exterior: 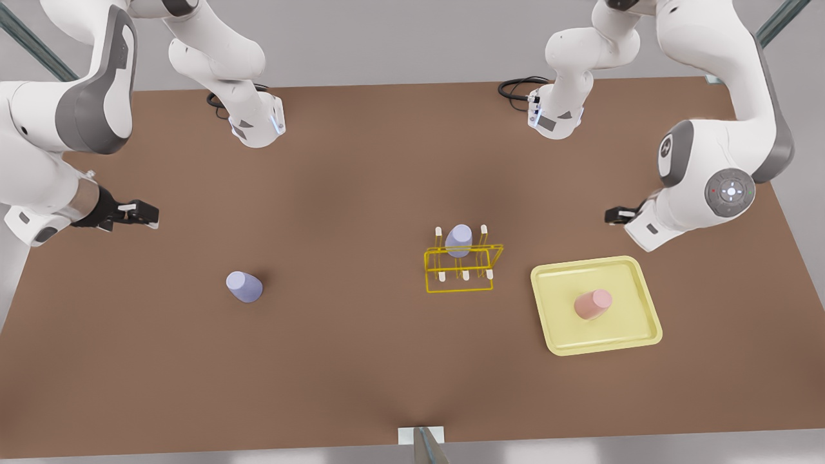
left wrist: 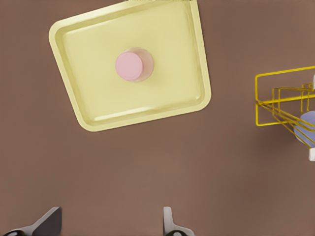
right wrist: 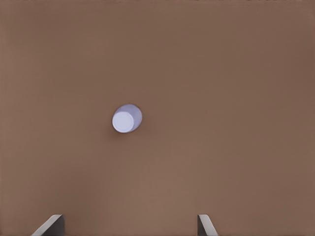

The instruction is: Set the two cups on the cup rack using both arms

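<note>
Overall, both arms hang high above the brown table (exterior: 361, 361), neither engaged with a cup.

Left gripper (exterior: 612, 215): near the front view's right edge, above the table just beyond the pale-yellow tray (exterior: 561, 335). Its wrist view looks down on that tray and shows two fingertips (left wrist: 170, 223) spread wide with nothing between them. Likely staged here because the pink cup (exterior: 593, 304) is the nearest target for this arm.

Right gripper (exterior: 145, 212): at the front view's left edge, fingers (right wrist: 204, 226) likewise spread and empty. Its camera looks straight down on the loose lavender cup (exterior: 243, 287), so this arm appears assigned to that one.

Tray: holds only the pink cup, near its centre, flat closed end showing upward.

Cup rack (exterior: 461, 267): yellow wire frame mid-table, between the loose lavender cup and the tray, closer to the tray. White-tipped pegs stand upright, suited to taking cups mouth-down.

Second lavender tumbler (exterior: 459, 240): already sitting over one of the rack's rear pegs.

Loose lavender cup: on bare table, well apart from the rack, apparently mouth-down.

Judgement: task at its start; both cups not yet grasped. Approach and descent come next.
</note>
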